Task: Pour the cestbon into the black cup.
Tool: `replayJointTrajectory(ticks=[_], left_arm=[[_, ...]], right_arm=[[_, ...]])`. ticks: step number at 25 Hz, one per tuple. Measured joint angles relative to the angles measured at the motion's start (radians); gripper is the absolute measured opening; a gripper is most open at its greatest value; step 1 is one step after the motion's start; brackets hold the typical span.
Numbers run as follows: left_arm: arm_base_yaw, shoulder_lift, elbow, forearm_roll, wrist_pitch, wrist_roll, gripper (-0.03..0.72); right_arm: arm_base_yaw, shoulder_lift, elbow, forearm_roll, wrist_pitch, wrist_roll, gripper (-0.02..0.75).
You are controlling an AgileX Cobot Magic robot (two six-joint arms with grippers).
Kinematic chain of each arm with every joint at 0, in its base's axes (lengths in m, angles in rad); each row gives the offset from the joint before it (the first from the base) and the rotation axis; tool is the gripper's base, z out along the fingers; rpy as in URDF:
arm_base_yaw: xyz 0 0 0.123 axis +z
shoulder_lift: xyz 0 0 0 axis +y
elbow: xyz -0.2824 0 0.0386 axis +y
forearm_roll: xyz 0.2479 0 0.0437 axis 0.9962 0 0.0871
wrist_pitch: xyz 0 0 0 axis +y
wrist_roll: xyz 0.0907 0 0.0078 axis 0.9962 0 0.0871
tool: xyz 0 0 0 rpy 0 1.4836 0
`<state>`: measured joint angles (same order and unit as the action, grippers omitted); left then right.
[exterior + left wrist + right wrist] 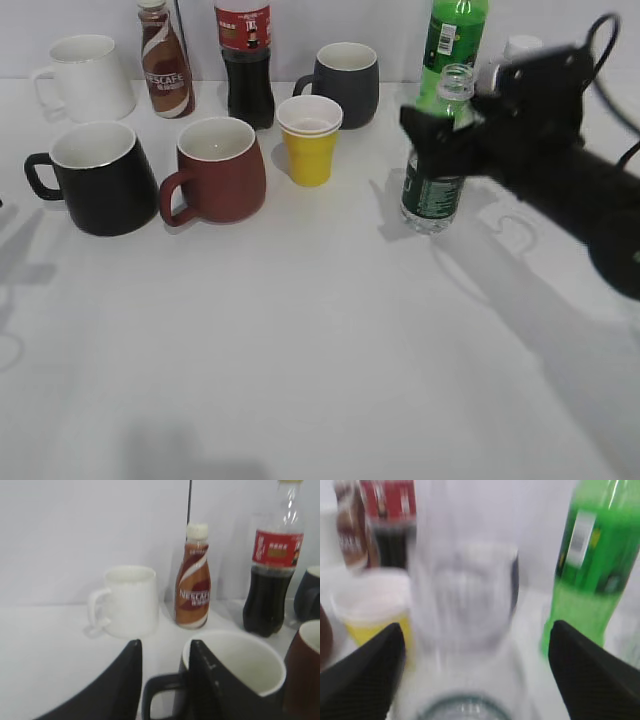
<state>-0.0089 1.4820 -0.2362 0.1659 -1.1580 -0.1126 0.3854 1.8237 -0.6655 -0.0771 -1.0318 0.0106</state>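
The cestbon [433, 190], a clear bottle with a dark green label and no cap, stands upright at the right of the table. My right gripper [442, 130] is open around its upper body; in the right wrist view the blurred bottle [465, 610] sits between the spread fingers [475, 630], which stay apart from it. The black cup [100, 185] with a white inside stands at the far left. In the left wrist view my left gripper [166, 645] is open, with the cup's loop handle beyond the fingers and neither finger touching the cup [245, 662]. The left gripper is out of the exterior view.
A brown mug [218, 168] stands right beside the black cup. A yellow paper cup [310, 145], a dark grey mug [345, 82], a cola bottle [246, 65], a Nescafe bottle [165, 65] and a white mug [88, 78] stand behind. A green soda bottle [455, 40] is just behind the cestbon.
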Motion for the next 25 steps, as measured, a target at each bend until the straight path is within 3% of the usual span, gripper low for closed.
replayJointTrajectory(ticks=[3, 7, 11, 16, 20, 25], left_arm=[[-0.004, -0.141, -0.004, 0.017, 0.161, -0.013, 0.247], [-0.008, -0.416, -0.063, 0.094, 0.597, -0.118, 0.255], [-0.048, -0.735, -0.167, 0.132, 1.052, -0.172, 0.363], [-0.131, -1.008, -0.296, 0.095, 1.475, -0.182, 0.552], [-0.182, -1.164, -0.328, 0.012, 1.773, -0.165, 0.584], [-0.194, -1.309, -0.328, -0.084, 2.081, -0.050, 0.588]], right_arm=[[0.000, -0.155, 0.000, -0.009, 0.146, -0.001, 0.682], [0.000, -0.412, 0.001, -0.076, 0.450, 0.007, 0.682], [0.004, -0.668, 0.001, -0.180, 0.729, 0.091, 0.682], [0.071, -0.975, 0.001, -0.186, 1.129, 0.142, 0.682], [0.113, -1.181, 0.001, -0.106, 1.541, 0.143, 0.680], [0.116, -1.414, 0.001, -0.057, 1.990, 0.131, 0.669]])
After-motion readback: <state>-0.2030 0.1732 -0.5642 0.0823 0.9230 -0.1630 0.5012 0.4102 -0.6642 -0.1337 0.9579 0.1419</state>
